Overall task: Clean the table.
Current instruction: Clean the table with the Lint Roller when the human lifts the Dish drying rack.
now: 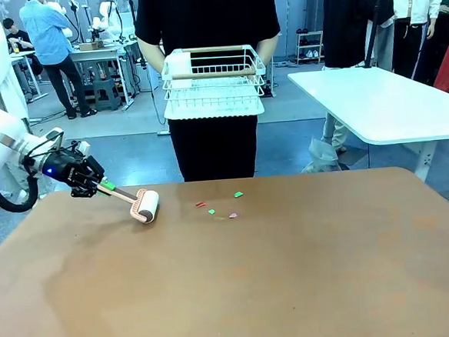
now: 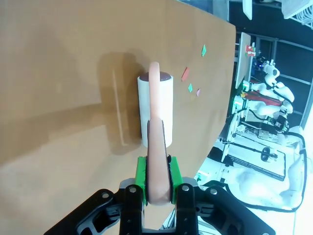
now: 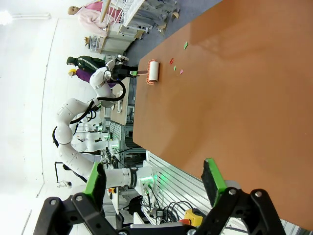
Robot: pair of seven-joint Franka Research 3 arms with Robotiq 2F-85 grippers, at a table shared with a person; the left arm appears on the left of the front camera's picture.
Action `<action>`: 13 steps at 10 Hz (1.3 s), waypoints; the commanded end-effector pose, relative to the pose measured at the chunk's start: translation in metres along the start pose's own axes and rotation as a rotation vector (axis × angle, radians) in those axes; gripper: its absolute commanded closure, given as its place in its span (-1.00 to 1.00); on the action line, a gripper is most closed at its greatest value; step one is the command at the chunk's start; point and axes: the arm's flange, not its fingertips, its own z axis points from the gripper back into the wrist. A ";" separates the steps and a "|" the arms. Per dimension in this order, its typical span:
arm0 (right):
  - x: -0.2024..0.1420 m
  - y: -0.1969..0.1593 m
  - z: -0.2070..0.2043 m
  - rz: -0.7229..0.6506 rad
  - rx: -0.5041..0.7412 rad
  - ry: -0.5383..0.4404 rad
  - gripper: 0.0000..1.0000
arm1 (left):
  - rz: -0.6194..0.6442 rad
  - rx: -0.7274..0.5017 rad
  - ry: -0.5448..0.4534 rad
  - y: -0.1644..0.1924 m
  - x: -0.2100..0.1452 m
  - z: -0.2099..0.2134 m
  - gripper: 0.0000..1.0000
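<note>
My left jaws are shut tight on the roller's handle (image 2: 157, 166), a good place to hold. My right jaws stand wide apart, empty. The white roller (image 2: 155, 110) rests on the brown table (image 1: 293, 272), hard and smooth, I think. The paper bits (image 1: 212, 212) nearby look light.

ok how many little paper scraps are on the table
4: a green scrap farthest toward the person, a red one nearest the roller, a second green one beside it, a pink one right of that. Tinier bits may escape the pictures.
</note>
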 end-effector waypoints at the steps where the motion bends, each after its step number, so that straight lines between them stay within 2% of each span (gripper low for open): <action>1: -0.001 0.004 0.002 0.011 0.012 -0.002 -1.00 | -0.023 -0.018 0.005 0.006 0.009 -0.011 0.57; 5: -0.001 0.004 0.002 0.011 0.012 -0.002 -1.00 | -0.007 -0.025 0.036 -0.008 0.015 -0.051 0.57; 8: -0.001 0.004 0.002 0.011 0.012 -0.002 -1.00 | -0.026 -0.031 0.079 -0.022 0.008 -0.087 0.57; 11: -0.001 0.004 0.002 0.011 0.012 -0.002 -1.00 | -0.012 -0.049 0.055 -0.040 -0.001 -0.113 0.57; 13: -0.001 0.004 0.002 0.011 0.012 -0.002 -1.00 | -0.019 -0.054 0.095 -0.048 -0.007 -0.138 0.57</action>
